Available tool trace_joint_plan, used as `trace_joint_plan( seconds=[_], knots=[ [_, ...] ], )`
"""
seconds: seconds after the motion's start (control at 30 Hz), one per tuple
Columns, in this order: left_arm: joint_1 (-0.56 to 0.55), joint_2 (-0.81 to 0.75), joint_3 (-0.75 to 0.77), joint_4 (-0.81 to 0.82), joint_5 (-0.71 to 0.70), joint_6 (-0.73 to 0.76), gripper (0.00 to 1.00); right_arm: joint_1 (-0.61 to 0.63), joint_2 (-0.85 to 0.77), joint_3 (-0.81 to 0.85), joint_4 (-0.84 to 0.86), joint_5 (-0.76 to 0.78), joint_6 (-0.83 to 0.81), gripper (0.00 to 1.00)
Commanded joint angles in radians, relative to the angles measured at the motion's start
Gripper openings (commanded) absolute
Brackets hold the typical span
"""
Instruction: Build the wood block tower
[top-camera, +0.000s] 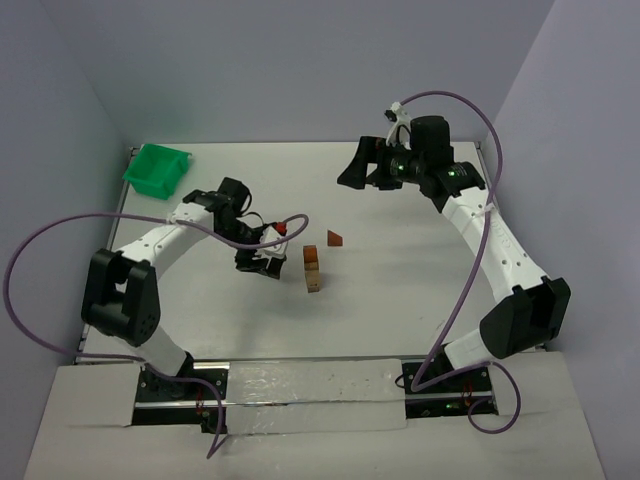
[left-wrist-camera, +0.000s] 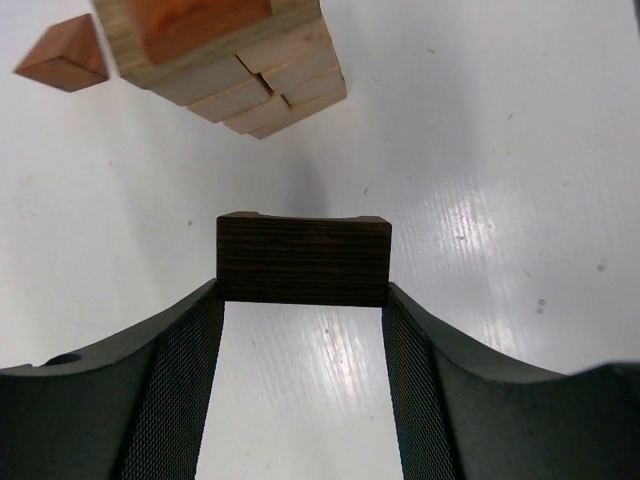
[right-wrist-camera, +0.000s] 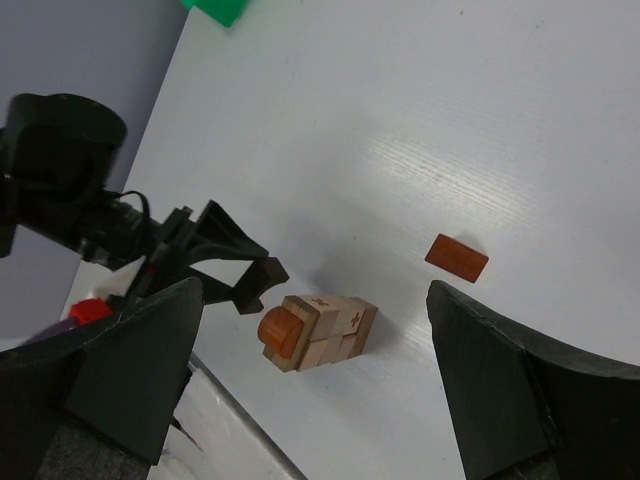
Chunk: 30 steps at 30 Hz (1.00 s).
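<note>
Left hand (left-wrist-camera: 302, 292) clamps a dark block (left-wrist-camera: 303, 258) by its ends, just beside the tower (top-camera: 313, 268), well in from every desk (top-camera: 400, 300) edge, apparently ready for stacking. Right hand (top-camera: 358, 170) hangs wide apart and empty near the far edge, leaving room.

I count one tower (top-camera: 312, 270) of tan blocks capped reddish-brown, one loose reddish-brown wedge (top-camera: 333, 238), one dark brown block (left-wrist-camera: 303, 260), and one green bin (top-camera: 156, 170).
</note>
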Motion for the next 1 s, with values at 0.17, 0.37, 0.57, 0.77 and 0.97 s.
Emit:
trace_joint_plan(
  seconds=[0.17, 0.37, 0.57, 0.77, 0.97],
  knots=[
    [0.007, -0.136, 0.156, -0.153, 0.056, -0.231, 0.00, -0.011, -0.089, -0.006, 0.035, -0.008, 0.007, 1.00],
    [-0.014, -0.135, 0.260, -0.184, 0.071, -0.374, 0.00, -0.014, -0.103, -0.008, 0.027, -0.001, 0.008, 1.00],
    [-0.072, -0.112, 0.305, -0.152, 0.029, -0.497, 0.00, -0.016, -0.105, -0.007, 0.017, 0.018, 0.002, 1.00],
    [-0.125, -0.078, 0.330, -0.119, -0.014, -0.556, 0.00, -0.017, -0.105, -0.007, 0.013, 0.017, -0.002, 1.00],
    [-0.166, -0.040, 0.349, -0.093, -0.065, -0.606, 0.00, -0.021, -0.107, -0.015, 0.015, 0.015, 0.000, 1.00]
  ],
)
